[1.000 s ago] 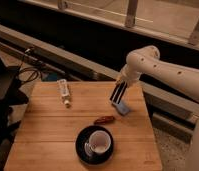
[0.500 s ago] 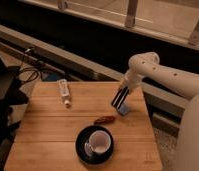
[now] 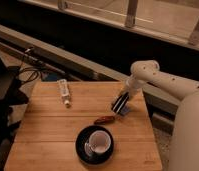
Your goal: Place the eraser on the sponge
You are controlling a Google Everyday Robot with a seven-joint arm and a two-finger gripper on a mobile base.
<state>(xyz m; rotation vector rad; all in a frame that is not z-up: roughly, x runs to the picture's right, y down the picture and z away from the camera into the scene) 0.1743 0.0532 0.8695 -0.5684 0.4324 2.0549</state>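
Gripper (image 3: 120, 103) is seen pointed down near the table's (image 3: 48, 135) right edge, tip at a small blue pad (image 3: 126, 111), prob. the sponge; open or closed cannot be told. A brown oblong item (image 3: 105, 120) is noted just in front, near a cup (image 3: 99, 142) on a black saucer (image 3: 82, 150). A white oblong item (image 3: 64, 92), poss. a bottle, is found well apart at far left.

Blue sponge (image 3: 126, 111) lies flat on bench (image 3: 48, 135), near right edge. Gripper (image 3: 118, 104) tilted, just over sponge's left side.
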